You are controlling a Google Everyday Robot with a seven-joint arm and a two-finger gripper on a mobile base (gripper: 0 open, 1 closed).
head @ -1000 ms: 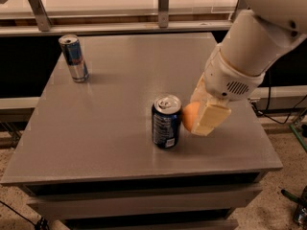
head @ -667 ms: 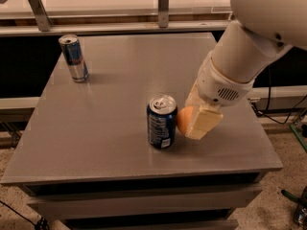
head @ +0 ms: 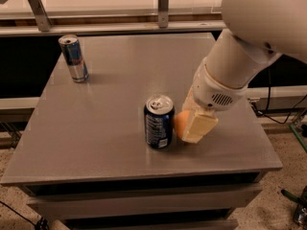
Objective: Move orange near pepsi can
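Observation:
The dark blue pepsi can (head: 159, 121) with a silver top stands upright near the front middle of the grey table (head: 110, 90). Just right of it, the orange (head: 180, 123) shows as a small orange patch, mostly hidden behind my gripper (head: 194, 126). The gripper's cream-coloured fingers (head: 199, 127) are opening around the orange, low over the table surface and close beside the can. My white arm reaches in from the upper right.
A slimmer silver-and-blue can (head: 74, 58) with red marks stands upright at the table's back left. A rail with metal posts (head: 163, 6) runs behind the table. The table's front edge lies just below the pepsi can. Cables lie on the floor at right.
My gripper with the orange has moved a little to the left and down, pushing the pepsi can a little left. The slimmer can stands as before.

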